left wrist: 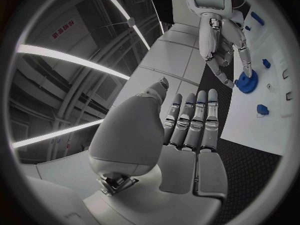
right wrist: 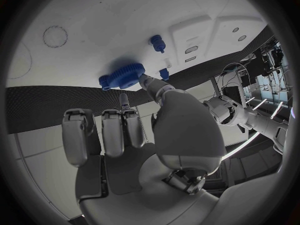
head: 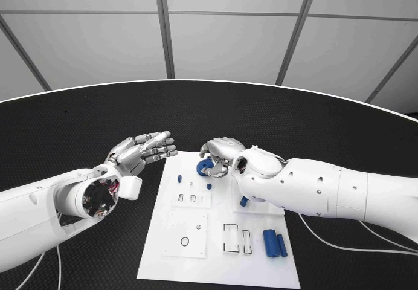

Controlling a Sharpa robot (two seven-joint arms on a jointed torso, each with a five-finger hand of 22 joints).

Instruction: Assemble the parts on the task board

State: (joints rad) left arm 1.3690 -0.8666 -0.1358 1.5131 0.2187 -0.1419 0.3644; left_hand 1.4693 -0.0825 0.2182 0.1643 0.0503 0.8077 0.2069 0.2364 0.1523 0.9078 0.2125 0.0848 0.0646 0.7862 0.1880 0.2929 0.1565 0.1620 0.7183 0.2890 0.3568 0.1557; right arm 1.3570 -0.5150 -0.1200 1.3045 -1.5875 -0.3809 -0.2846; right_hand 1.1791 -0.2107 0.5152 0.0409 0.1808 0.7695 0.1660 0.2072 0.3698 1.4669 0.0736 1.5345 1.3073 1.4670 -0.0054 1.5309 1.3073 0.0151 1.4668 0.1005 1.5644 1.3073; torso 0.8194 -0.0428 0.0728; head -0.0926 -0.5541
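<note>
The white task board (head: 218,254) lies in the middle of the table. A blue gear (head: 205,168) is near its far edge. My right hand (head: 223,152) reaches down over it, and in the right wrist view the thumb tip meets the rim of the gear (right wrist: 122,76), the hand holding it above the board (right wrist: 94,35). The left wrist view shows my right hand holding the gear (left wrist: 245,82). My left hand (head: 144,151) hovers beside the board's far left corner, fingers straight and apart, holding nothing (left wrist: 187,130).
Small blue pegs (head: 179,179) (head: 209,186) stand in the board near the gear. Another blue piece (head: 244,201) sits under my right forearm. Two blue cylinders (head: 274,243) lie at the board's near right, beside rectangular slots (head: 231,237). White cables (head: 348,241) trail on the right.
</note>
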